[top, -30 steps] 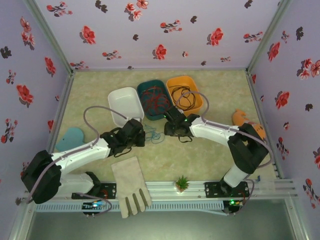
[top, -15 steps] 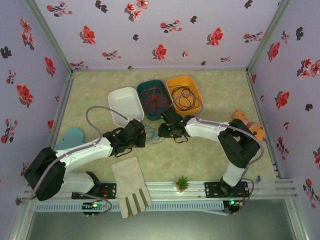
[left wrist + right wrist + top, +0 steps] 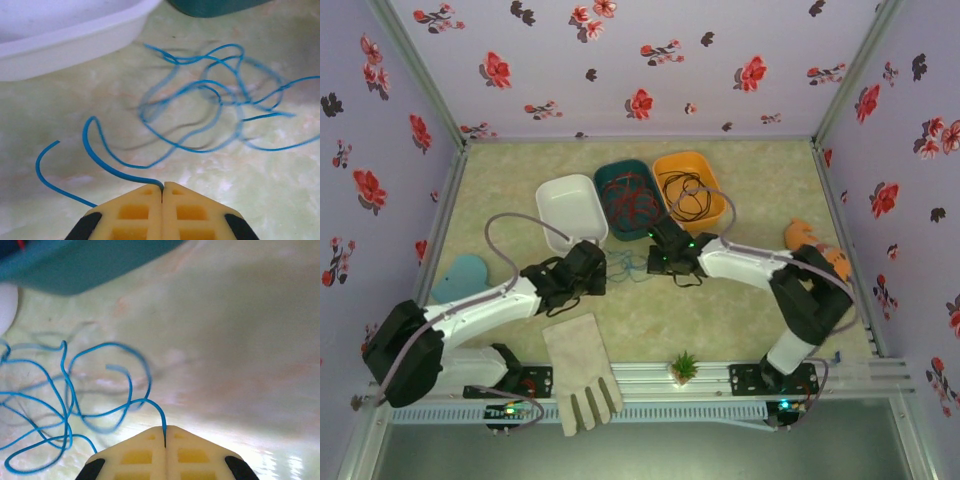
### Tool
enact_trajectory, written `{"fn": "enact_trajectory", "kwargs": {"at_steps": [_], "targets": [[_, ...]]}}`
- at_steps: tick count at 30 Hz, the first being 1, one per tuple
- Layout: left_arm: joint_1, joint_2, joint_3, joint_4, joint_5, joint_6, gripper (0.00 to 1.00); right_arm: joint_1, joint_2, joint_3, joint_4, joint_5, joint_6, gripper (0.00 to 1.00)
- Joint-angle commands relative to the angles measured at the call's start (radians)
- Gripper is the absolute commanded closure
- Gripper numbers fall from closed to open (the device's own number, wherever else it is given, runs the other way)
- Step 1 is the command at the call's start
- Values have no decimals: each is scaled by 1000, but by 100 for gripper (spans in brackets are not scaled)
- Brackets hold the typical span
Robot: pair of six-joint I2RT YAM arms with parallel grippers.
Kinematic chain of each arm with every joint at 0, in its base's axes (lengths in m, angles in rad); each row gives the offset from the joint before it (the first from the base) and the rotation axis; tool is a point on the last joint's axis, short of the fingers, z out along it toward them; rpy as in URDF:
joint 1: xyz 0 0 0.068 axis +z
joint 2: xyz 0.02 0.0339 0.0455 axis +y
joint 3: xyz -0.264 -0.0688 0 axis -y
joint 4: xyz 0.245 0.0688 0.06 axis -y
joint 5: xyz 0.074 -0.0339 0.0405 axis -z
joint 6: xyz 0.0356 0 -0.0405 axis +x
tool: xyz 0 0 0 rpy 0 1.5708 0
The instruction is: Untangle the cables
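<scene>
Blue cable (image 3: 125, 175) lies in loose loops on the surface (image 3: 265, 195) btwn the arms, long axis approx. left-right. Left fingers (image 3: 140, 215) pinch it near one end, right fingers (image 3: 140, 455) pinch another stretch. The tangle sits ahead of both, so pulling apart looks like the next move.

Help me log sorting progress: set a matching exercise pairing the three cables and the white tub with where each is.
1. red cable
2. black cable
3. blue cable
4. white tub

A. pinched by left claw and right claw
B. in teal tub
C. leftmost of the tubs
D. in orange tub

Pairs: 1-B, 2-D, 3-A, 4-C
</scene>
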Motion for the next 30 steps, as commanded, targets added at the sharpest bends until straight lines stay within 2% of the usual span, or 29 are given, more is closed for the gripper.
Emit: {"fn": "enact_trajectory", "kwargs": {"at_steps": [1,5,13,17,26,30], "targets": [[26,-57,-25,-117,-91,-36,100,-49,-144,-40,-171,195,21,100],[56,-101,-42,-191,-116,-50,100,-114,-310,-78,-318,322,13,100],[120,-190,-36,-324,-182,-41,100,-298,-561,-119,-498,419,-41,100],[176,-253,-35,-371,-188,-20,100,-377,-613,-110,-537,421,-81,100],[321,-388,-44,-484,-191,-1,100,-489,-630,-58,-643,517,-115,100],[353,-429,-36,-484,-189,31,100,-511,-630,-80,-599,453,-133,100]]}}
